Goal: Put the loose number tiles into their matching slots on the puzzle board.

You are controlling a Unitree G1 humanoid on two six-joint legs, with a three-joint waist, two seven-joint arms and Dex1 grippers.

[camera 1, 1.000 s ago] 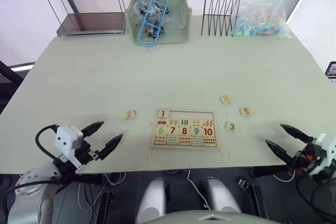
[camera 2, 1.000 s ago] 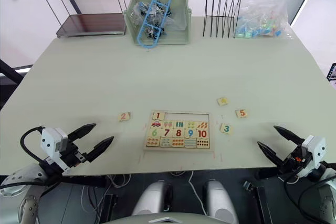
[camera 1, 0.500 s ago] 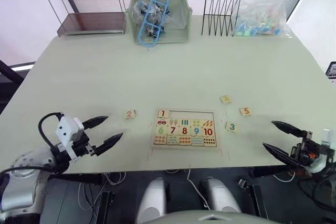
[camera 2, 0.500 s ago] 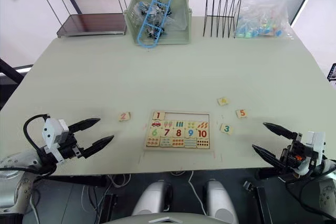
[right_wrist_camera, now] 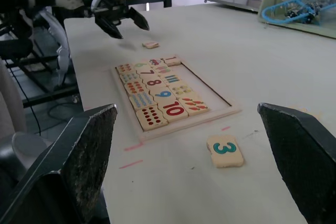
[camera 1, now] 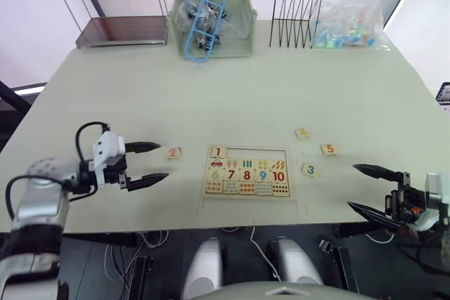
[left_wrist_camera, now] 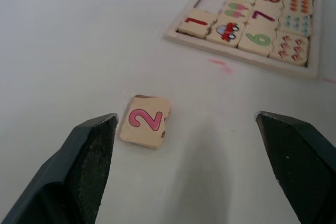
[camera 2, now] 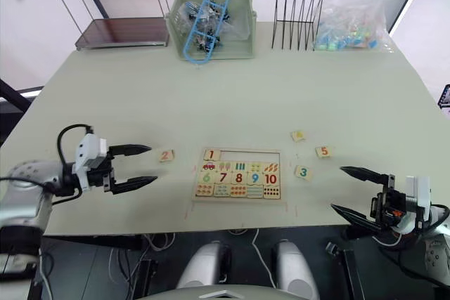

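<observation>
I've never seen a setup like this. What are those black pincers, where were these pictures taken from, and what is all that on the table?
The pincers are a humanoid robot's two grippers. Two pictures look down from cameras in its head; the other two come from a camera on each wrist. The left gripper and the right gripper are both open and hold nothing. On the table lies a wooden puzzle board with the 1 tile already in its top row. Loose tiles lie around it: the 2 tile just ahead of the left gripper, and the 3 tile, the 5 tile and another tile on the right side.
</observation>
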